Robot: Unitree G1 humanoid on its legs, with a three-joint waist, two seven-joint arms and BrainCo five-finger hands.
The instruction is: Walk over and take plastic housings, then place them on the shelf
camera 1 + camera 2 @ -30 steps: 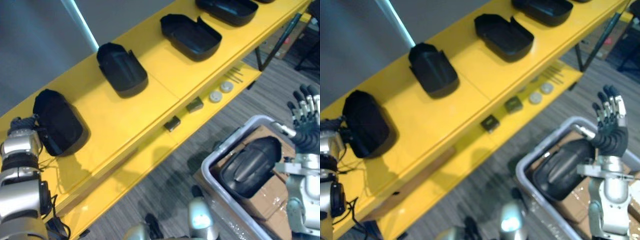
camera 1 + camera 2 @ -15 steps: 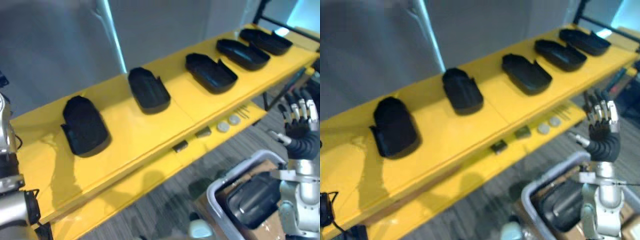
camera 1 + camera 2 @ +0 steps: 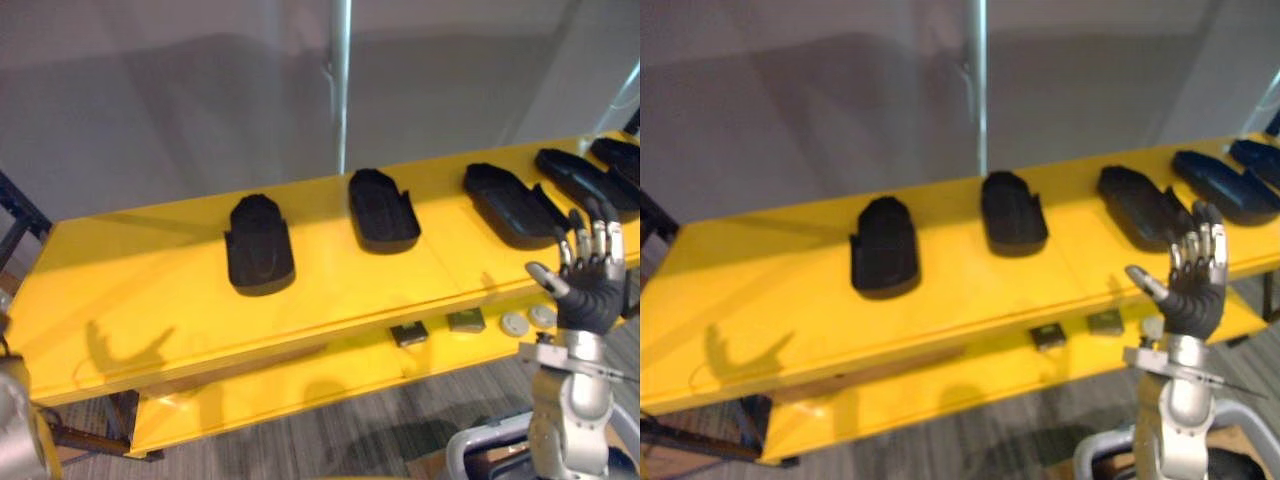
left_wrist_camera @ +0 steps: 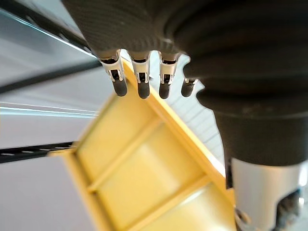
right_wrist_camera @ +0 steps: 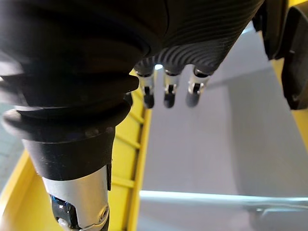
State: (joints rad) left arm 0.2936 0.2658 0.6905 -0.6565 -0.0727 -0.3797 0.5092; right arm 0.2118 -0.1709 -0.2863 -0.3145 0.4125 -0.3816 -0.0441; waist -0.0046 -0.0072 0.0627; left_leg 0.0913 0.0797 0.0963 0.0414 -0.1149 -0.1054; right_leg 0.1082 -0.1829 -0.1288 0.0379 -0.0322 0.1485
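While black plastic housings (image 3: 259,245) line the yellow shelf (image 3: 130,290), we hold our right hand (image 3: 590,293) upright before it, fingers spread and empty; our left hand (image 4: 144,29) shows straight fingers.

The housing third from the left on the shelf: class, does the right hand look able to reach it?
Probably yes: the open right hand is raised close before that housing, nothing between them.

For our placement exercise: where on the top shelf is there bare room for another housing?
Widest bare patch: the left end of the shelf, between its edge and the leftmost housing. Crowded toward the right, where housings sit close.
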